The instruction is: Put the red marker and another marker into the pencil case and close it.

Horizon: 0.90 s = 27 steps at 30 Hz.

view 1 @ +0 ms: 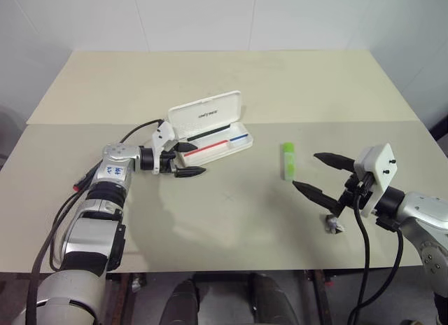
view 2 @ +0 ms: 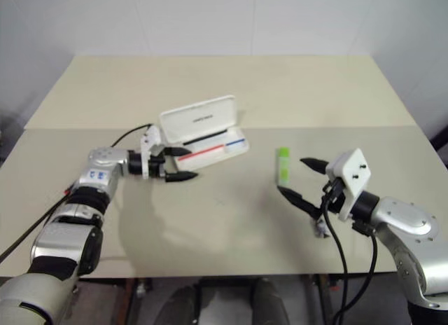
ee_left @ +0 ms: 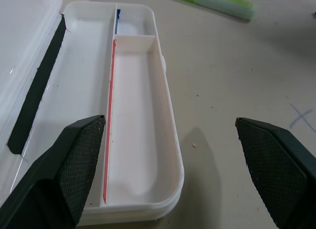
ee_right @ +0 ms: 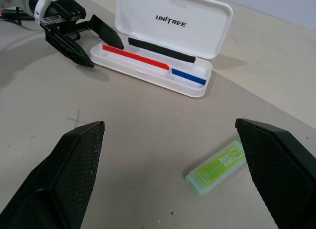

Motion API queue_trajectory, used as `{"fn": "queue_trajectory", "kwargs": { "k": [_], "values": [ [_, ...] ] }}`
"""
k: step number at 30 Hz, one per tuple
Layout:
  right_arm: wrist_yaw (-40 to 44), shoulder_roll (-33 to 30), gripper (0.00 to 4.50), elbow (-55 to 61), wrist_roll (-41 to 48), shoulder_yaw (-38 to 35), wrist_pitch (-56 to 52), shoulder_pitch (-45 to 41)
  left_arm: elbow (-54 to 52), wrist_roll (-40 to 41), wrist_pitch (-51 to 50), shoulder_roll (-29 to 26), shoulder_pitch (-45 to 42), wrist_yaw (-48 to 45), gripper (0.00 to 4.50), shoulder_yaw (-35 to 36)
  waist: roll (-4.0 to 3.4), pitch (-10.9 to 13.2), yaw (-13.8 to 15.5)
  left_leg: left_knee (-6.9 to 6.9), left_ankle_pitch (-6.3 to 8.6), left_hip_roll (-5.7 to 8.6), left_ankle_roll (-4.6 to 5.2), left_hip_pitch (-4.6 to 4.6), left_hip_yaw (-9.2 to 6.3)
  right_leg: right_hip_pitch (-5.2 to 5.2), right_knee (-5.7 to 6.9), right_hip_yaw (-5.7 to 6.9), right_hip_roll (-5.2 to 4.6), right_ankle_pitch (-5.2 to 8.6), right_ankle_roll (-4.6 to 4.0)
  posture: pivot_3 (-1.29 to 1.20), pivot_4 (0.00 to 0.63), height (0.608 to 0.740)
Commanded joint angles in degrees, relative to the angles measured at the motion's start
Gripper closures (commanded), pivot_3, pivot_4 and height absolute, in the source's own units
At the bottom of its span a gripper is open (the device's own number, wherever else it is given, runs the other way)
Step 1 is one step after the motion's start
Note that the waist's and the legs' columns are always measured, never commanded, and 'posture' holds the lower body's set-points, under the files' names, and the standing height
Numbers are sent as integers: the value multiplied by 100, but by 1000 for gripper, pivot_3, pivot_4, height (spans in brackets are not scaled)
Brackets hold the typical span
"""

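The pencil case (view 1: pixel 210 132) lies open on the table (view 1: pixel 231 220), lid propped up on its far side, left of centre. Its long compartment looks empty in the left wrist view; I see a red marker on the table, partly hidden behind the left arm, so neither marker appears packed yet. The green highlighter (view 1: pixel 288 160) lies on the table to the right of the case, well apart from it. The left gripper (view 1: pixel 183 160) sits at the case's left end, fingers spread wide and empty. The right gripper (view 1: pixel 323 174) hovers just right of the highlighter, equally wide and empty. A small dark grey object (view 1: pixel 333 225) lies near it. By my reading, both insertions and the closing remain.
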<state>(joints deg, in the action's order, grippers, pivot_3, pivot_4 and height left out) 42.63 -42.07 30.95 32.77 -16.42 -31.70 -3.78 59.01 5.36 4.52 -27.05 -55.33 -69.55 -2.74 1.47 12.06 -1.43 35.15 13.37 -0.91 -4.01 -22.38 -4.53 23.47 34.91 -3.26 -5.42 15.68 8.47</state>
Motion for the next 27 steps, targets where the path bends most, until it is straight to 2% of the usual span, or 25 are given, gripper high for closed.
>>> {"fn": "queue_trajectory", "kwargs": {
  "k": [1, 15, 20, 27],
  "values": [
    [-35, -44, 16, 158, 87, -159, 36, 36, 73, -237, -57, 17, -126, -58, 0, -171, 0, 0, 0, 0, 0, 0, 0, 0, 0, 0, 0, 0, 0, 0, 0, 0, 150, 740],
    [-41, -65, 16, 5, 9, -112, 93, -78, -283, -409, 182, 16, -157, -599, 0, -387, 1, 0, 0, 0, 3, 0, 2, -1, 1, 0, -2, 0, 0, 0, 0, 0, 150, 740],
    [-16, -83, 16, -32, 3, -104, 98, -104, -346, -392, 279, 27, -247, -251, 0, -301, 3, 1, 1, 0, 3, 0, 2, -2, 1, 0, -3, 0, 0, 0, 0, 0, 150, 740],
    [0, -107, 16, -98, -18, -51, 98, -158, -740, -308, 217, -75, -153, -349, 0, -323, 3, 2, -10, 0, 3, 0, 2, -2, 1, 1, -2, -1, 0, -1, 1, 0, 150, 740]
  ]
}}
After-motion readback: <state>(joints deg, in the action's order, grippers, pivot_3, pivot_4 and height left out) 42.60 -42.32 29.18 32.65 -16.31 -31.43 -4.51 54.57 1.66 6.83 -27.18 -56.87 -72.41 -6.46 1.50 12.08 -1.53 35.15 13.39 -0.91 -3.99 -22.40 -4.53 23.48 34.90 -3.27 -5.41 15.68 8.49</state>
